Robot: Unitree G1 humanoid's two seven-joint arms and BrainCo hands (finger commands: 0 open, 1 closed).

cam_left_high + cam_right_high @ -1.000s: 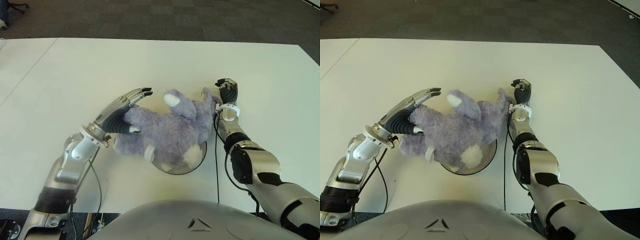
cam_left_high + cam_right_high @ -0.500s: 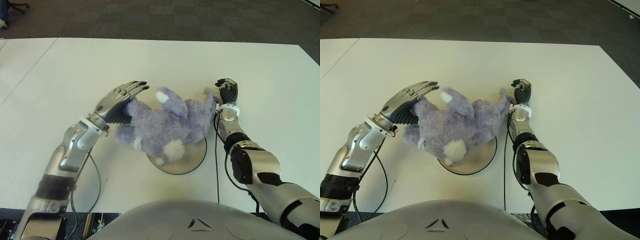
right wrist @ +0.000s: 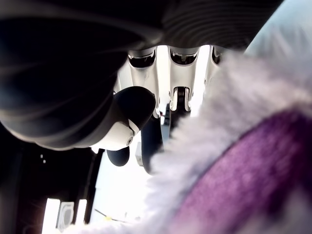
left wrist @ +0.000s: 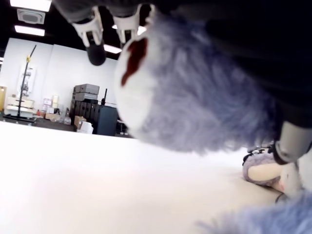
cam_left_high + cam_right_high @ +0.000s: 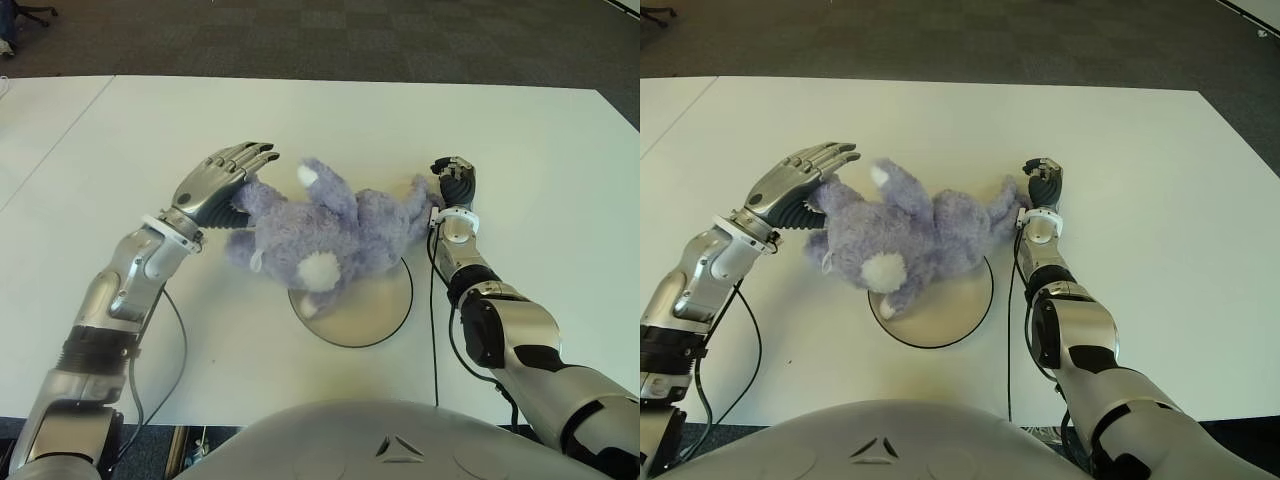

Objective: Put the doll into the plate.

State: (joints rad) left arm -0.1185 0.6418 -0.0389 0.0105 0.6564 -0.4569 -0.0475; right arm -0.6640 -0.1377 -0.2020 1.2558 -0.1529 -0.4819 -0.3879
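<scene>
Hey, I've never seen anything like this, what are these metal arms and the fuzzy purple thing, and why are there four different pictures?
This is a humanoid robot with two arms, each ending in a hand with several fingers. Two pictures come from a stereo camera in its head, looking down at a white table. The other two come from cameras on its wrists, so they show fingers and fur from very close.

The fuzzy thing is a purple doll, a plush animal with white paw pads. Below it lies a round plate. The doll overlaps only the plate's far edge; most of the plate is bare.

The left hand has its fingers over one end of the doll, the thumb beneath. The right hand is at the other end, with fur against its fingers in its wrist view. Both appear to grip the doll between them.
</scene>
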